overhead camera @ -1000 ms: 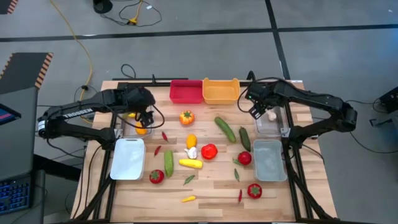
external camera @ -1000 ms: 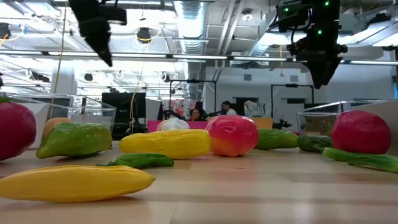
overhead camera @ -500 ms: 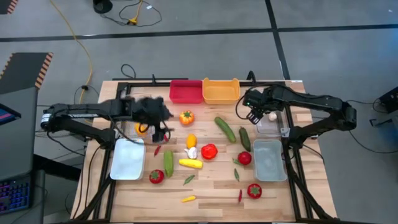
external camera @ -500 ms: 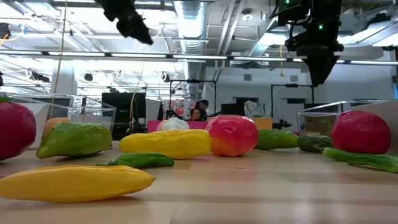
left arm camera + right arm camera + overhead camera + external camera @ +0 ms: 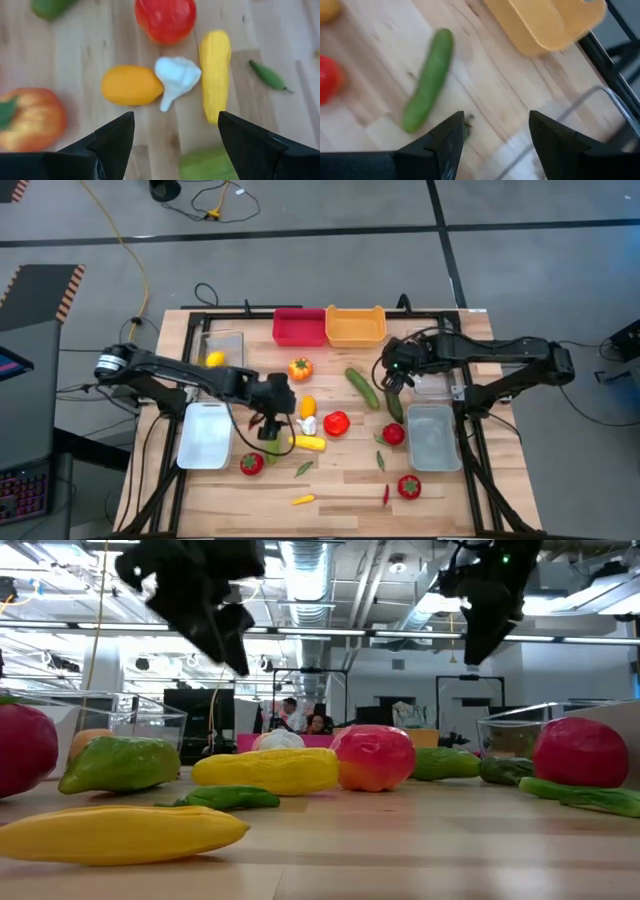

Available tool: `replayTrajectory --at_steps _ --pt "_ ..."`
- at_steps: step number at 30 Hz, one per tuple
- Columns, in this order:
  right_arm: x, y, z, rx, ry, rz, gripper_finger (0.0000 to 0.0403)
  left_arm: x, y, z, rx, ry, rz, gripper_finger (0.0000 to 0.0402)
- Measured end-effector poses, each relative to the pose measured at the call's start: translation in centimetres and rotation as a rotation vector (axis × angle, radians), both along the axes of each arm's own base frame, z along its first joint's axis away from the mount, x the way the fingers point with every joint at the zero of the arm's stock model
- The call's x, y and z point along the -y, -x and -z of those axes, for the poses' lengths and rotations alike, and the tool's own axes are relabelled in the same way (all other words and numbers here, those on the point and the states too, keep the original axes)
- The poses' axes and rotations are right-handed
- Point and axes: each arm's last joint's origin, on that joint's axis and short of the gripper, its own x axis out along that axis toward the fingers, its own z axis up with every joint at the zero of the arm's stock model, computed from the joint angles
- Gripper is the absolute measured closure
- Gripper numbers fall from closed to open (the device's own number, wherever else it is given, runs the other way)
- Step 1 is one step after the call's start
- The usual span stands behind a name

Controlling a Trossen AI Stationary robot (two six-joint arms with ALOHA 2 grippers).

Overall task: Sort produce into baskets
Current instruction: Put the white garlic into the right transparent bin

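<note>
The produce lies scattered on the wooden table. My left gripper (image 5: 270, 423) is open and empty above the table's middle. Before it lie a white garlic (image 5: 177, 77), an orange-yellow piece (image 5: 131, 85), a long yellow piece (image 5: 215, 75) and a red tomato (image 5: 165, 20). A green cucumber (image 5: 271, 445) lies partly under it. My right gripper (image 5: 392, 375) is open and empty above the table, between two more cucumbers, one (image 5: 427, 80) on its left and one (image 5: 393, 402) nearer. The red bin (image 5: 299, 326) and the orange-yellow bin (image 5: 355, 325) stand at the far edge.
A clear tub (image 5: 222, 350) at the far left holds a yellow piece. Another clear tub (image 5: 437, 383) stands at the right, partly under the right arm. A white tray lies at left and a clear grey one at right. Tomatoes and chilies lie near the front edge.
My left gripper has swung from over the left clear tub toward the table's middle and near edge, and now hangs lower over the garlic group. My right gripper has moved from over the right clear tub toward the table's left, to above the cucumbers.
</note>
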Motion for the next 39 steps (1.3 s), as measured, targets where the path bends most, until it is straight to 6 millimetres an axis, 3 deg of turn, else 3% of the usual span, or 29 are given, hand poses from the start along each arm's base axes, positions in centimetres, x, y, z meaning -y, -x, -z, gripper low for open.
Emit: replayTrajectory --at_steps 6,13,21,39 --pt "-1.9 -0.9 -0.3 0.08 0.004 -0.087 0.0154 0.2 -1.7 3.4 -0.105 0.0 -0.019 0.0156" --pt "-3.8 -1.4 -0.5 0.132 0.002 -0.163 0.0154 0.3 -2.9 5.9 -0.153 -0.003 -0.025 0.0197" --pt "-5.0 -1.7 -0.7 0.184 -0.001 -0.213 0.0154 0.4 -3.9 7.3 -0.135 0.002 -0.033 0.022" --pt "-6.6 -2.2 -1.1 0.257 -0.008 -0.275 0.0154 0.5 -5.4 8.7 -0.072 0.005 -0.042 0.0222"
